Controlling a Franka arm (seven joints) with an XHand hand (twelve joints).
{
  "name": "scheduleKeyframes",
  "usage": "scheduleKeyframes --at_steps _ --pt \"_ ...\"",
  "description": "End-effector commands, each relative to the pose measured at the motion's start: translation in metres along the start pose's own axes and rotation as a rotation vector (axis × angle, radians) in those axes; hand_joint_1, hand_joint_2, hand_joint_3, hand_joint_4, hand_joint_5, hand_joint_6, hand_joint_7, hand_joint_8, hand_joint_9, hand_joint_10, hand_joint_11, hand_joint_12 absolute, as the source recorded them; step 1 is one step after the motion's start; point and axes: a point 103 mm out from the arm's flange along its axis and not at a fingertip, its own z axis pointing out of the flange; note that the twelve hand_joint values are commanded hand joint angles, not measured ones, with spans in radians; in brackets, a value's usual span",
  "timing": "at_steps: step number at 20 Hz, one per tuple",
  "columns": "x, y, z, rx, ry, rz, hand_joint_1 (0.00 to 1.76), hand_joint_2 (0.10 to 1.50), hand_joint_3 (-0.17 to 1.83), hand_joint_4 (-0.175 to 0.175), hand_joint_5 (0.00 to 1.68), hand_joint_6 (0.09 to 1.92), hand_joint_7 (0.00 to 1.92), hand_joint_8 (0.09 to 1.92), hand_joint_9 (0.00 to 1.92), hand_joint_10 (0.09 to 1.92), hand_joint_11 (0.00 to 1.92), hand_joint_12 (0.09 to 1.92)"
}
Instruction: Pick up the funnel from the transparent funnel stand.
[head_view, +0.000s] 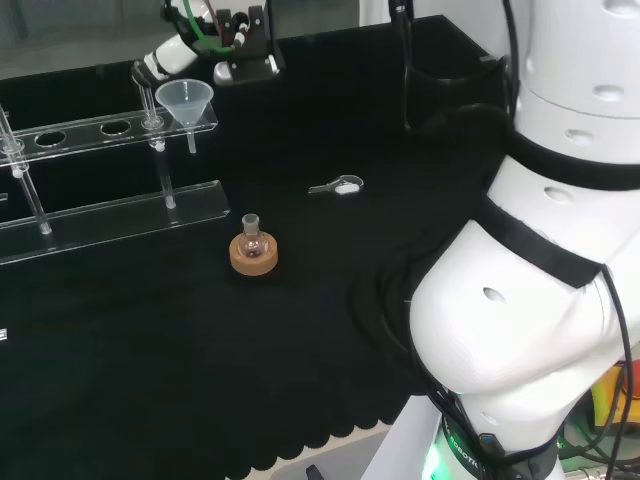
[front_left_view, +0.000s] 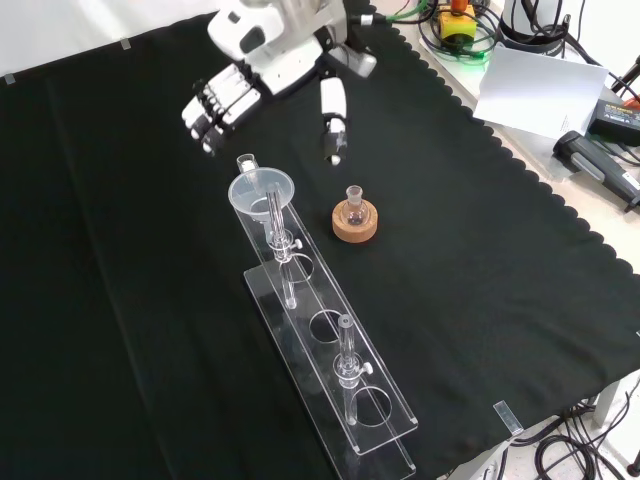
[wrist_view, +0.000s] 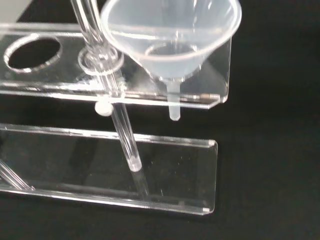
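Front view: the hand (front_left_view: 262, 70) hangs above the far part of the black cloth (front_left_view: 130, 300), fingers (front_left_view: 215, 105) straight and spread to the left, thumb (front_left_view: 333, 120) pointing down to the right; it is released and grasps nothing. The funnel (front_left_view: 261, 193) sits just nearer than the hand, apart from it, below the gap between fingers and thumb. The funnel rests in the farthest hole of the transparent funnel stand (front_left_view: 330, 330), its cone above the upper shelf and its stem hanging through. The stand runs from there toward the near right of the view, with upright clear rods and further round holes along the shelf. To the right of the funnel, a small round flask (front_left_view: 353, 208) stands upright on a cork ring (front_left_view: 355, 225).

Head view: the funnel (head_view: 183, 102) occupies the right end of the stand (head_view: 110, 215); the hand (head_view: 180, 45) lies just beyond it; a small clear spoon with white stuff in it lies on the cloth to the right.

Wrist view: the funnel (wrist_view: 172, 37) appears close, its stem passing through the shelf.
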Motion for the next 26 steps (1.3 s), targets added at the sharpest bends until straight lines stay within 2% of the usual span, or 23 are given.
scheduleKeyframes --at_steps 1,13,20,26 --pt "-0.004 0.013 0.016 0.051 -0.006 0.038 0.42 0.64 0.02 0.038 0.0 0.09 0.01 0.09 0.0 0.09 0.0 0.09" --pt "0.003 0.011 0.029 0.081 -0.007 0.026 0.43 0.65 0.02 0.033 0.0 0.09 0.03 0.09 0.0 0.09 0.0 0.09" --pt "0.007 0.016 0.038 0.103 -0.031 0.029 0.43 0.65 0.02 -0.015 0.0 0.09 0.05 0.09 0.0 0.09 0.0 0.09" --pt "0.006 0.018 0.041 0.097 -0.052 0.042 0.43 0.66 0.02 -0.053 0.0 0.09 0.13 0.09 0.04 0.09 0.0 0.09"
